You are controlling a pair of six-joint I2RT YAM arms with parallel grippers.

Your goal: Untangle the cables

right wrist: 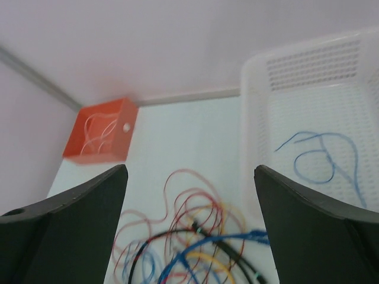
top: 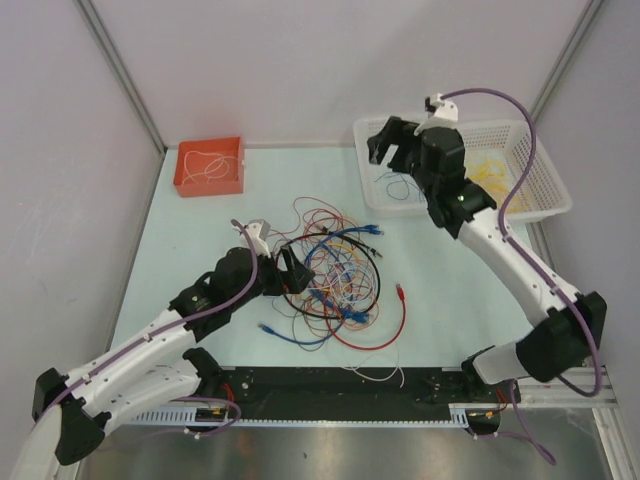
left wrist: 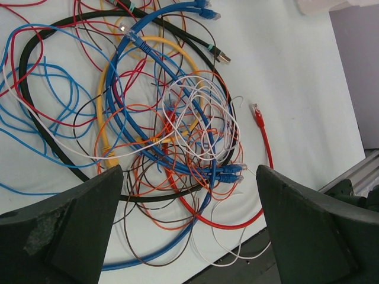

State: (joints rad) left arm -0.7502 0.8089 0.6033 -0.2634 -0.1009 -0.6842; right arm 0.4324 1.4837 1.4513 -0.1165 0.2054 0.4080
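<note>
Yellow wires (top: 492, 168) in basket (top: 545, 188): top view only; right wrist shows blue wire (right wrist: 323, 158).

Pale table (top: 450, 285), tangled cables (top: 332, 272) at ctr, red box (top: 210, 188) far left, white basket (top: 540, 206) far right

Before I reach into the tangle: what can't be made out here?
Top view: the right arm covers the basket's middle, hiding what lies between its blue wire and yellow wires.
Top view: the left gripper hides the tangle's left edge; which wire crosses over which is too fine to tell.
Left wrist: tangle cut off at top and left edges; fingers hide the lower corners.
Right wrist: blurred; tangle cut off by the bottom edge.
</note>
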